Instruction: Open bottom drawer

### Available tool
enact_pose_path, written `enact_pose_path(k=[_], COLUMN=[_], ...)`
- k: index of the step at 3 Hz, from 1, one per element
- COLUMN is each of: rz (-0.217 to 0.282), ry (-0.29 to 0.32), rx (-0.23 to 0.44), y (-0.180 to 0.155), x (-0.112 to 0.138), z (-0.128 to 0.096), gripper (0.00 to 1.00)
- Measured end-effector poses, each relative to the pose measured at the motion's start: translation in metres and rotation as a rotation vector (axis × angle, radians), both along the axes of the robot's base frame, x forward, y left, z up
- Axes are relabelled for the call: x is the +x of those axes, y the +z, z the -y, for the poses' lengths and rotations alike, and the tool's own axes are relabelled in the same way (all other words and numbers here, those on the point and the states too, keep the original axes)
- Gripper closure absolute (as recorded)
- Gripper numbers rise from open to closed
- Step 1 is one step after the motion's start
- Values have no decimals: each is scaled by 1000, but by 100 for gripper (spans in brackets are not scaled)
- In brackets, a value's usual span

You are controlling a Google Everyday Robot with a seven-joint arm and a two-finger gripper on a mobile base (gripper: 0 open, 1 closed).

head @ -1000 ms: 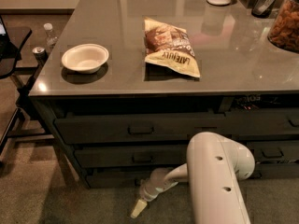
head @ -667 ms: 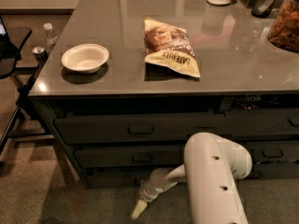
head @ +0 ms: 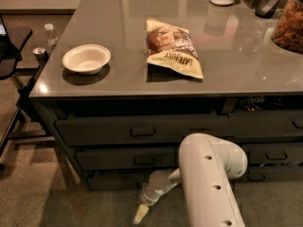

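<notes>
Nearest you is the robot's arm (head: 213, 188), a smooth, white, rounded plastic link dotted with small round holes, which covers the right part of the bottom drawer (head: 113, 179). From it a slimmer pale wrist slants down to the gripper (head: 140, 214), which hangs low over the short-pile carpet (head: 61, 207), just in front of and below the middle of that drawer's front; you cannot tell whether the claw is spread or pressed together. The bottom drawer itself is the slimmest dark grey front, lowest in the stack and deep in shadow, and the wrist hides its centre. Directly above it you see the middle drawer (head: 104, 159), a taller matt grey front with a small rectangular handle (head: 144, 160), and above that the top drawer (head: 94, 129), taller again. Over the whole stack lies the countertop (head: 236, 70), a glossy grey slab that shows soft reflections. On it, above the bottom drawer's left end, sits a round, shallow, off-white bowl (head: 86, 59); above the drawer's middle lies a crinkled yellow and brown chip bag (head: 173, 48), flat on its back. Farthest from the drawer, at the right edge of the view about midway back on the counter, stands a clear jar (head: 289, 25) of brown snacks.
</notes>
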State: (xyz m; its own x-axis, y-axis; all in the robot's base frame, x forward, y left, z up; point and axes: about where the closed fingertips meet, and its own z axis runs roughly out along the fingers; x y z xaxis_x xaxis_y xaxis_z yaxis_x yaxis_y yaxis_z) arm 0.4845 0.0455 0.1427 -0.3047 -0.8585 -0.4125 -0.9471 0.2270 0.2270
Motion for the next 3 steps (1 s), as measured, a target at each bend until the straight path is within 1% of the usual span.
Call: enact_pose_path(k=[1,2,3], rz=[-1,-49,-97], ry=[0,8,-14], rx=[0,35,99], y=[3,19,45], x=[0,-22,-54], z=[0,-1,0], gripper=[0,0,0])
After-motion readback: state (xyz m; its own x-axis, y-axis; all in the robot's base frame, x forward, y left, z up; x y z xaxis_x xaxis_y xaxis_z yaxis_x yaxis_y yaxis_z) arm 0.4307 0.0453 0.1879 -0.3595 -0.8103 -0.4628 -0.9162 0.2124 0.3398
